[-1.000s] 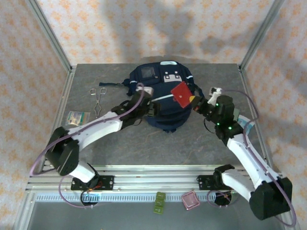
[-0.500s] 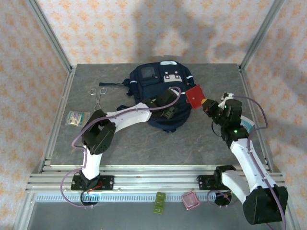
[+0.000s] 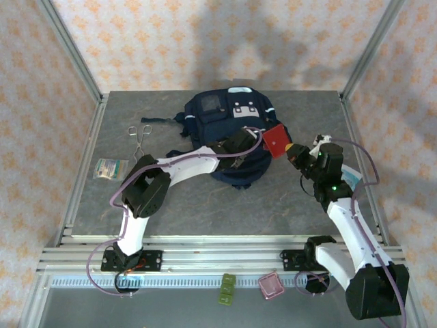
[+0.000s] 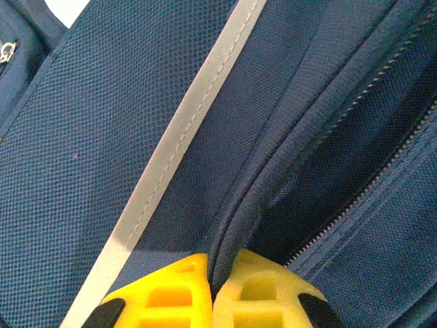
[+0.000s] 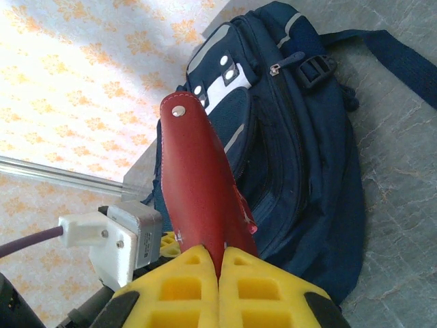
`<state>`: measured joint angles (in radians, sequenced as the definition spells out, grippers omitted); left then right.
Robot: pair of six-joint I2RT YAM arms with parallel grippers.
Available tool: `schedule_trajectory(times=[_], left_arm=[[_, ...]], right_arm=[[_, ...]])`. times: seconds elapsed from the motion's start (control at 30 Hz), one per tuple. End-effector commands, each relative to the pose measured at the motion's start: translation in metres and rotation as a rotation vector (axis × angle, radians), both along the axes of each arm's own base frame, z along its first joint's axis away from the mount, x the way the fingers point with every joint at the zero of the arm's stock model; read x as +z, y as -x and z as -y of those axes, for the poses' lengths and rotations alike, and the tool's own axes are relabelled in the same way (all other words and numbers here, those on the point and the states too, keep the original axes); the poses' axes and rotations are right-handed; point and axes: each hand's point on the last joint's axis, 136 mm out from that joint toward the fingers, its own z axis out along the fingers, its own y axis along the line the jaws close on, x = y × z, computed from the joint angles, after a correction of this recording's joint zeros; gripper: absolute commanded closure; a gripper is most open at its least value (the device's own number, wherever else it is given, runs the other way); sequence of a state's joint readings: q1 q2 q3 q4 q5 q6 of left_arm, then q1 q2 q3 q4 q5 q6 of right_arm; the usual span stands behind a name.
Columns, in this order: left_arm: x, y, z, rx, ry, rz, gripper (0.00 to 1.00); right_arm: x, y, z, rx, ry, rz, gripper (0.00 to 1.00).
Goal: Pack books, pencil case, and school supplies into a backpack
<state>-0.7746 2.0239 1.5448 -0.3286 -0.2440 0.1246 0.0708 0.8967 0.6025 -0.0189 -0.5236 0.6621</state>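
Yellow plastic tips of the left claw [image 4: 213,290] are pressed together on a fold of the large navy-blue fabric backpack [image 4: 102,137], between a grey reflective stripe [image 4: 164,157] and a zip line [image 4: 355,205] that seems parted. The pinch is judged to be there so that the mouth can be lifted and spread. At the right claw [image 5: 220,263] the tips are likewise closed, clamped on the lower edge of the small flat red square item [image 5: 201,178], which is held upright off the grey surface [image 3: 205,205], just beside the backpack's right flank. One edge is gripped, presumably so that the free edge can be slid into the opening; insertion is not yet done. Farther left, metal scissors [image 3: 140,140] and a small packet [image 3: 109,167] are seen lying well apart from the bag.
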Motion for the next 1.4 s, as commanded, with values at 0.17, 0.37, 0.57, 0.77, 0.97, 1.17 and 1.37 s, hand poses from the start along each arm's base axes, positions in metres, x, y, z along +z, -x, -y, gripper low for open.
schedule_trajectory(times=[0.17, 0.37, 0.57, 0.77, 0.97, 1.17, 1.37], left_arm=[[0.084, -0.016, -0.014, 0.072, 0.133, 0.085, 1.0], [0.123, -0.027, -0.016, 0.109, 0.176, 0.155, 1.0], [0.154, -0.031, -0.011, 0.11, 0.229, 0.194, 1.0], [0.163, -0.027, -0.002, 0.09, 0.269, 0.181, 1.0], [0.162, -0.023, 0.005, 0.076, 0.295, 0.162, 1.0], [0.161, -0.017, 0.013, 0.058, 0.315, 0.141, 1.0], [0.164, -0.014, 0.019, 0.055, 0.359, 0.128, 1.0]], right_arm=[[0.003, 0.001, -0.007, 0.037, -0.045, 0.021, 1.0], [-0.003, 0.007, -0.033, 0.175, -0.145, 0.018, 1.0], [-0.004, 0.006, -0.076, 0.319, -0.226, 0.004, 1.0], [-0.002, -0.018, -0.091, 0.32, -0.356, -0.025, 1.0], [-0.01, -0.057, -0.1, 0.275, -0.427, -0.072, 1.0], [-0.019, -0.09, -0.116, 0.213, -0.49, -0.096, 1.0], [-0.051, -0.111, -0.145, 0.172, -0.543, -0.189, 1.0]])
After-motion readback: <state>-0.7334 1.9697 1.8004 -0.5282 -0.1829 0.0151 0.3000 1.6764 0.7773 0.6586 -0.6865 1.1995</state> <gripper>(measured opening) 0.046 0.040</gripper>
